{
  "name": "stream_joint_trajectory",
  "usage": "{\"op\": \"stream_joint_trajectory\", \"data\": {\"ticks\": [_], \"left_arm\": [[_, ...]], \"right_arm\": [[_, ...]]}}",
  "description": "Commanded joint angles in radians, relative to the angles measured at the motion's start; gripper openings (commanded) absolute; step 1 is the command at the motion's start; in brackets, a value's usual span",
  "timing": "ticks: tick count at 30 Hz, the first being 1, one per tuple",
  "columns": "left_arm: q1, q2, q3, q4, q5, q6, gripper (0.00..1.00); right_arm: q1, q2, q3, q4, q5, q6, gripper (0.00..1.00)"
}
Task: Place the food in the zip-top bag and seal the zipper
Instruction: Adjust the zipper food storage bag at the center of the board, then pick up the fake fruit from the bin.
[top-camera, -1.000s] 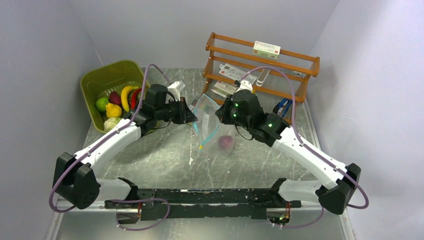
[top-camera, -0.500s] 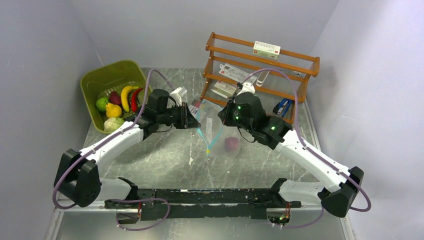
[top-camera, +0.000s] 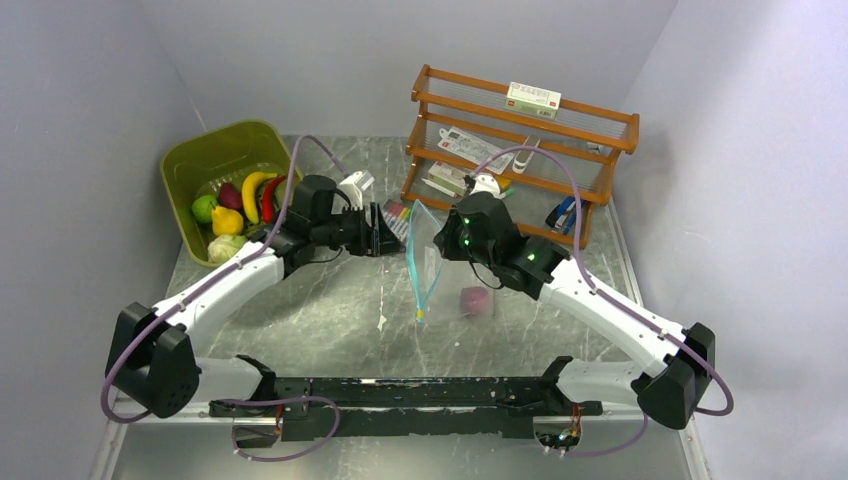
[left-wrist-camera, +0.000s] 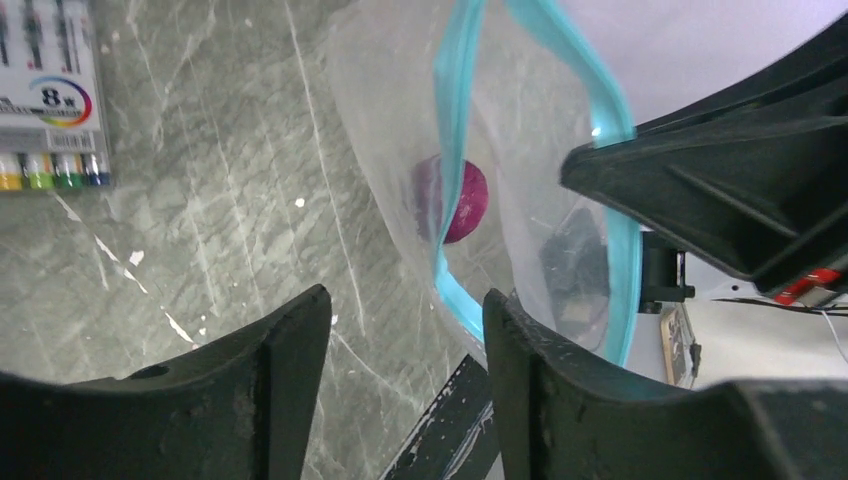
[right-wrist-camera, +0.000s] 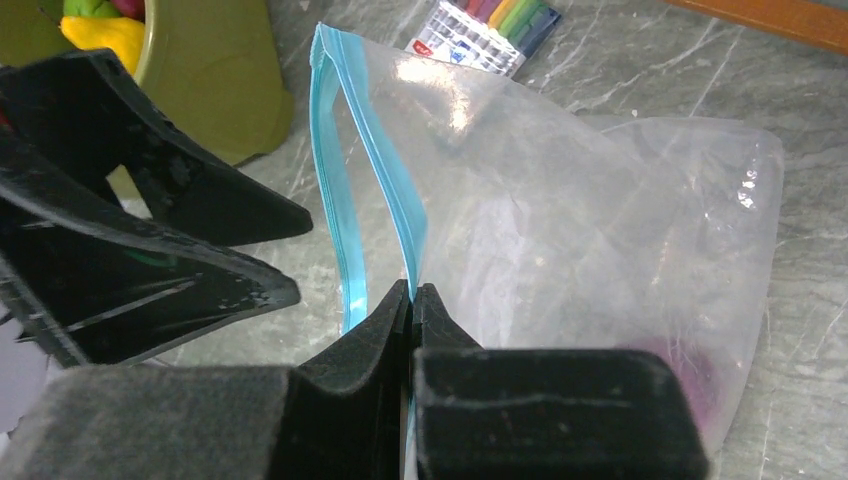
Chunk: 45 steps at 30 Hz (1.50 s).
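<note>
One purple-red piece (left-wrist-camera: 465, 202), probably round, sharp only from left wrist.

The left arm (top-camera: 215, 285) and right arm (top-camera: 610, 310) have white shells with black joints, each trailed by a lilac cable (top-camera: 297, 150); the left claw (left-wrist-camera: 403, 305) and right claw (right-wrist-camera: 411, 292) are matte black wedges. A black rail (top-camera: 400, 390) links both arms at 6 o'clock (green lights (top-camera: 529, 257) glow on the right one).

The left arm (top-camera: 215, 285) and the right arm (top-camera: 600, 300) stretch forward and bend in toward each other. The left jaws stand apart, holding nothing. The right jaws are squeezed tight on the edge of the zip-top bag (right-wrist-camera: 560, 220).
</note>
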Motion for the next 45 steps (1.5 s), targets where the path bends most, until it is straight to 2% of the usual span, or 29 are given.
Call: {"op": "stream_joint_trajectory", "data": {"ticks": [1,4,7,10,11,12,20,26,28,30,37,41,45], "left_arm": [[-0.007,-0.060,0.083,-0.033,-0.028,0.043,0.58],[-0.007,-0.096,0.117,-0.072,-0.090,0.064,0.62],[-0.007,-0.124,0.161,-0.144,-0.196,0.094,0.71],[-0.007,-0.141,0.200,-0.208,-0.307,0.130,0.95],[-0.007,-0.145,0.214,-0.230,-0.351,0.140,0.99],[-0.006,-0.146,0.229,-0.252,-0.391,0.151,1.00],[0.019,-0.089,0.430,-0.434,-0.745,0.243,1.00],[0.187,-0.021,0.551,-0.539,-0.877,0.285,0.90],[0.265,-0.025,0.542,-0.522,-0.871,0.301,0.77],[0.335,-0.032,0.521,-0.499,-0.866,0.300,0.72],[0.598,0.019,0.464,-0.466,-0.768,0.292,0.66],[0.715,0.049,0.420,-0.413,-0.728,0.259,0.66],[0.842,0.117,0.402,-0.369,-0.552,0.225,0.64]], "right_arm": [[-0.004,-0.021,-0.002,0.027,0.004,-0.002,0.00],[-0.004,-0.013,0.016,0.024,-0.002,-0.003,0.00],[-0.005,-0.012,0.015,0.033,-0.004,-0.005,0.00],[-0.005,-0.009,0.008,0.042,-0.013,-0.001,0.00],[-0.004,-0.008,0.004,0.047,-0.019,0.001,0.00],[-0.005,-0.007,0.002,0.053,-0.023,0.002,0.00],[-0.004,-0.022,0.008,0.057,-0.026,-0.026,0.00],[-0.004,-0.047,-0.007,0.070,-0.036,-0.049,0.00],[-0.005,-0.054,-0.007,0.065,-0.044,-0.054,0.00],[-0.005,-0.063,-0.010,0.063,-0.053,-0.063,0.00],[-0.004,-0.108,-0.051,0.102,-0.089,-0.069,0.00],[-0.004,-0.150,-0.111,0.138,-0.111,-0.054,0.00],[-0.004,-0.160,-0.122,0.137,-0.111,-0.070,0.00]]}}
